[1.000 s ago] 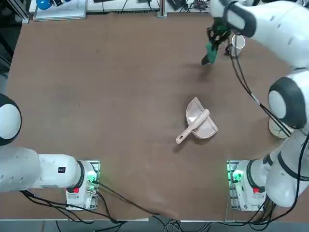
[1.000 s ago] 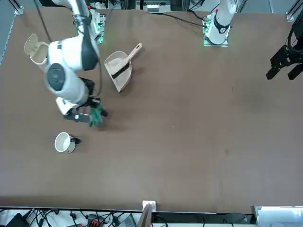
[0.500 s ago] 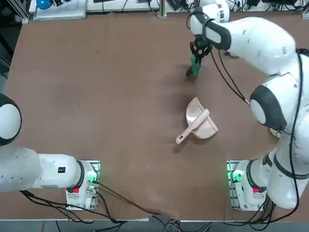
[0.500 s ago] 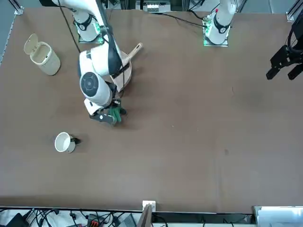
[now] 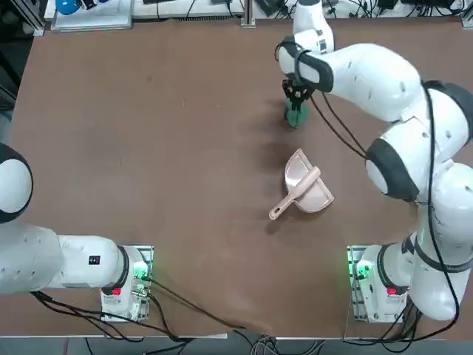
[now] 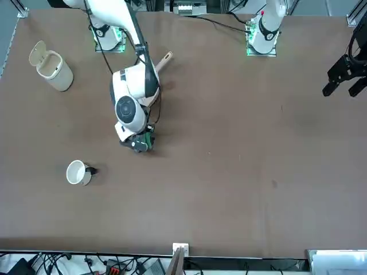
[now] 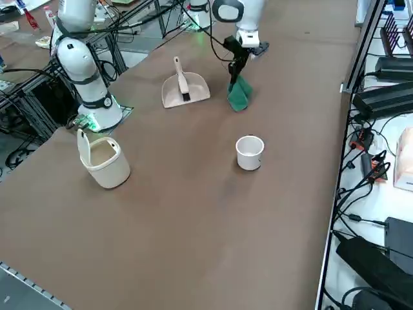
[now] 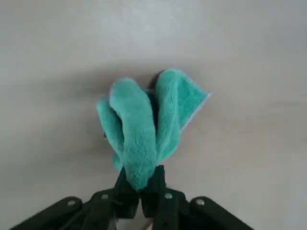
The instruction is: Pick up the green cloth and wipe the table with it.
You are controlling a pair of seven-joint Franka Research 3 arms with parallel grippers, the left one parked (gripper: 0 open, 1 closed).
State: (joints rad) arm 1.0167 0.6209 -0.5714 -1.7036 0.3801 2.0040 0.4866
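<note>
Cloth: green cloth [image 8: 144,124] pinched in right gripper [image 8: 140,184], jaws clamped tight on bunched top edge, folds hanging below. Gripper points down over counter [image 5: 148,148], at about 12 o'clock from beige dustpan [image 5: 307,186] in top view, near but apart. Cloth's lower end at counter surface (contact itself hard to confirm). White cup [image 7: 250,153] and lidded beige bin [image 7: 103,161] stand well apart.

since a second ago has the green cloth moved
Yes. In the top view the green cloth, pinched in the right gripper, has travelled leftward from above and right of the dustpan to about 12 o'clock from it.
</note>
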